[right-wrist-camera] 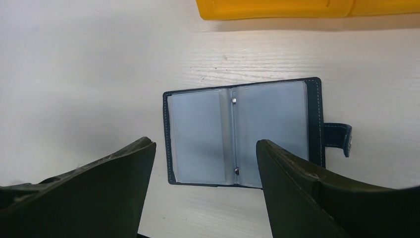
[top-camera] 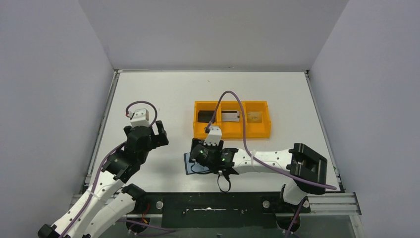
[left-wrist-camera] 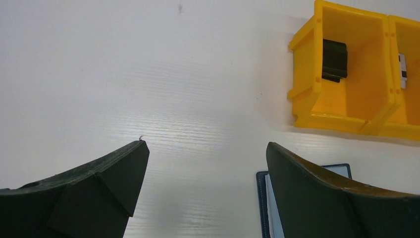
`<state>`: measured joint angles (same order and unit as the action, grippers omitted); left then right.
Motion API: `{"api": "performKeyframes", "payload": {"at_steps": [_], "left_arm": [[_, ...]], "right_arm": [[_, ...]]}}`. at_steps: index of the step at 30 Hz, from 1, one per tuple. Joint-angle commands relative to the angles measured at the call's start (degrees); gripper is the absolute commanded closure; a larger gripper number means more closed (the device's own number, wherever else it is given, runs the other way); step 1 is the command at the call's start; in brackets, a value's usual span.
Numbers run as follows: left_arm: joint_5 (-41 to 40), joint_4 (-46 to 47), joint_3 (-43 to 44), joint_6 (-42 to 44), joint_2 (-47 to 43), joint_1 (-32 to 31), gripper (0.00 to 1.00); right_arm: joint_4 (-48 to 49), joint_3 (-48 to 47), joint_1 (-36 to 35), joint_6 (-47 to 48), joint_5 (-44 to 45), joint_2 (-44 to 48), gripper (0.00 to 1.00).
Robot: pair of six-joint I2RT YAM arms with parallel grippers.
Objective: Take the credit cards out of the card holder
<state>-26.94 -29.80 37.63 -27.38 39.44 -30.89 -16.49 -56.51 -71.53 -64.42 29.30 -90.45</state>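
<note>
The orange tray (top-camera: 232, 133) is sitting toward the far middle of the white table (top-camera: 148, 94), and each of its three compartments is holding one card: a black card (top-camera: 203, 116) in the left one, a silver-grey card (top-camera: 230, 116) in the middle one, and a gold-tan card (top-camera: 255, 117) in the right one. In the left wrist view the black card (left-wrist-camera: 334, 59) is lying flat on the floor of its compartment.

The wallet (right-wrist-camera: 242, 131) is lying open and flat on the table just near of the tray's left end – its blue-grey plastic pockets are facing up and its small tab (right-wrist-camera: 339, 139) is sticking out to the right.

The right arm (top-camera: 262, 159) is reaching leftward across the near part of the table, low and almost level. The right gripper (right-wrist-camera: 205, 144) is hanging directly over the open wallet with its jaws apart, holding nothing; the fingertips are not touching the wallet.

The left arm (top-camera: 106, 183) is bending up and inward from the near left corner. The left gripper (left-wrist-camera: 207, 146) is hovering over bare table to the left of the wallet – jaws spread wide, gripping nothing.
</note>
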Motion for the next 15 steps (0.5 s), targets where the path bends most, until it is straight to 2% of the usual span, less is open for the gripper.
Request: {"api": "performKeyframes", "payload": {"at_steps": [1,9,15], "left_arm": [[-2.2,2.7,0.9,-0.1,-1.5,0.4,0.09],[-7.2,1.1,1.0,-2.8,-1.7,0.6,0.09],[-8.7,0.2,1.4,-4.0,-0.7,0.8,0.09]], "right_arm": [[-2.9,-5.4,-1.2,-0.6,2.0,-4.0,0.25],[-11.0,-15.4,-2.9,2.4,0.7,-14.6,0.2],[-13.5,-17.9,-2.4,3.0,-1.0,-19.3,0.2]]}}
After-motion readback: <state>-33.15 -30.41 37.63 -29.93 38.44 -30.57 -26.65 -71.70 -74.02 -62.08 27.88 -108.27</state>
